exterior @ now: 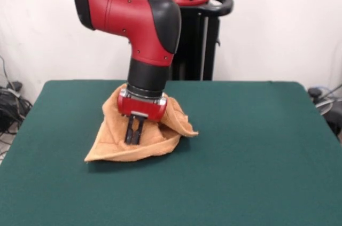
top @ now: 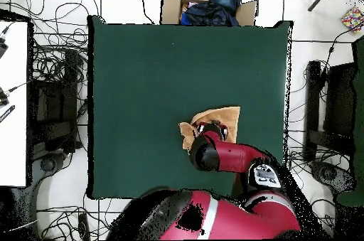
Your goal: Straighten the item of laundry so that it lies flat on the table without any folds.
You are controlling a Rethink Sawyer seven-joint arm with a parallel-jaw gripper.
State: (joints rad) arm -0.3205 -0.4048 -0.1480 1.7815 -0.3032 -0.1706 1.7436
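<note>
The towel (exterior: 115, 138) lies crumpled in a loose heap on the green surface (exterior: 251, 156), with raised folds along its sides and one corner spread flat toward the front edge. In the overhead view the towel (top: 222, 118) sits right of the surface's (top: 142, 75) middle and closer to the edge by the robot's base than to the opposite one, partly hidden under the arm. The gripper (exterior: 133, 135) points straight down over the middle of the heap, and its two dark jaws stand close together, nearly pressed shut, with their tips at the cloth; whether they pinch any fabric cannot be told. The red and black arm (exterior: 136, 20) bends down from the pedestal (exterior: 200, 33) at the far edge. Beyond the opposite edge in the overhead view stands a cardboard box (top: 207, 7) with dark cloth in it, and cables (top: 53, 53) lie on the floor beside the surface.
</note>
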